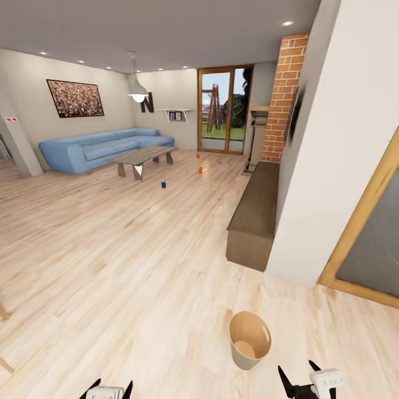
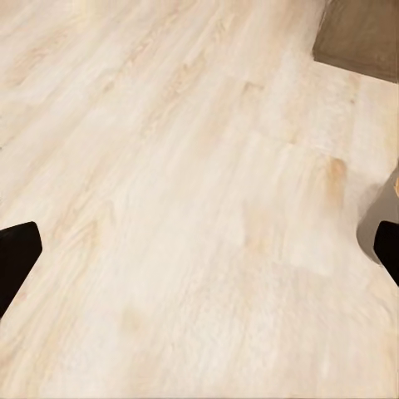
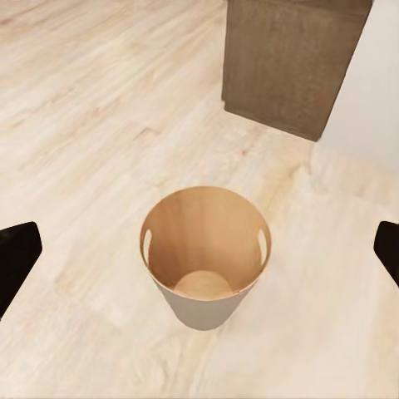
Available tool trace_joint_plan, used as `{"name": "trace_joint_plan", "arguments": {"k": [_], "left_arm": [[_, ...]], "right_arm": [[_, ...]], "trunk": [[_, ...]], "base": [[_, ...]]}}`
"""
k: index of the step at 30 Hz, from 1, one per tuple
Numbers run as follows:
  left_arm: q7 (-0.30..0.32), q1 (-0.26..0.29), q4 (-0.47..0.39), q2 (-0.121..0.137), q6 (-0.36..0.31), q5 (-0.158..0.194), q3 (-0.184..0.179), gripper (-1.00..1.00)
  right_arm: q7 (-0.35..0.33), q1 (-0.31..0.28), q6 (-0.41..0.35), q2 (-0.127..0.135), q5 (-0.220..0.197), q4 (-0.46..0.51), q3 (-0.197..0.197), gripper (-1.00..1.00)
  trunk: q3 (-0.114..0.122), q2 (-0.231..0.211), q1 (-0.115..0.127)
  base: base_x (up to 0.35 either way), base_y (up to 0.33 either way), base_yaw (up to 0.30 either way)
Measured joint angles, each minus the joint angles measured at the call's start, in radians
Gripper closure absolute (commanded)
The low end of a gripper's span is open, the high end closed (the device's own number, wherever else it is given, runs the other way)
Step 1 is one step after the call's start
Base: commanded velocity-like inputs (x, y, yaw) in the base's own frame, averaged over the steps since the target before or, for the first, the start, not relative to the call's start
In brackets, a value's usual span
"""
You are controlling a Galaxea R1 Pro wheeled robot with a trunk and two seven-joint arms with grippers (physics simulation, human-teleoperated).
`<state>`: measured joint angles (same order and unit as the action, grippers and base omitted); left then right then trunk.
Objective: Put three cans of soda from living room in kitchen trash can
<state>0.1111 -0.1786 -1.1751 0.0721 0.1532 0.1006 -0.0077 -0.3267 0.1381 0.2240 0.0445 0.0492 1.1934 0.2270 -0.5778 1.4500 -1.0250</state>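
Taking the tash can [image 1: 250, 339] as the landmark: it stands upright on the pale wood floor [image 1: 111, 266] just ahead of the robot, and the right gripper [image 1: 302, 381] hangs nearest to it, jaws spread wide and holding nothing, while the left gripper [image 1: 110, 389] sits well off to the can's other side, fingers likewise parted and empty. From the right wrist the tash can [image 3: 205, 256] shows a round tapered body, pale grey outside, glossy copper-brown inside, with two slot handles near the rim and nothing in it. Beyond the can, against the white wall, is a low dark brown bench [image 1: 256, 213]. Far past that, across the open floor, lie the three cans, all standing on the planks and well apart from the bin: the dark blue can [image 1: 163, 184] closest to it, then an orange can [image 1: 200, 170], then the other orange can [image 1: 197, 155] farthest off. They look upright, though too small to be sure. Just beside them are the coffee table [image 1: 143, 156] and the light blue sofa [image 1: 102, 147]. My judgement: neither arm can reach any can yet; the robot must drive forward and leftward away from the bin first
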Motion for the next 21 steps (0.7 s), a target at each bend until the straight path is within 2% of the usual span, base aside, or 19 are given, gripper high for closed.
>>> {"name": "trace_joint_plan", "arguments": {"k": [8, 15, 21], "left_arm": [[0.001, 0.000, 0.000, 0.000, -0.001, 0.000, 0.000, -1.00], [0.004, 0.001, 0.001, 0.000, -0.005, -0.001, 0.000, -1.00], [0.004, 0.001, 0.002, 0.000, -0.010, -0.001, 0.000, -1.00]], "right_arm": [[-0.001, 0.000, -0.002, 0.001, 0.000, -0.003, 0.001, -1.00], [-0.001, -0.003, -0.012, 0.001, 0.000, -0.027, 0.004, -1.00], [-0.004, -0.006, -0.035, 0.001, 0.000, -0.006, 0.002, -1.00]], "trunk": [[0.000, 0.000, 0.000], [0.000, 0.000, 0.000], [0.000, 0.000, 0.000]], "base": [[0.261, 0.003, 0.006], [0.053, 0.000, 0.000], [0.005, 0.000, 0.000]]}}
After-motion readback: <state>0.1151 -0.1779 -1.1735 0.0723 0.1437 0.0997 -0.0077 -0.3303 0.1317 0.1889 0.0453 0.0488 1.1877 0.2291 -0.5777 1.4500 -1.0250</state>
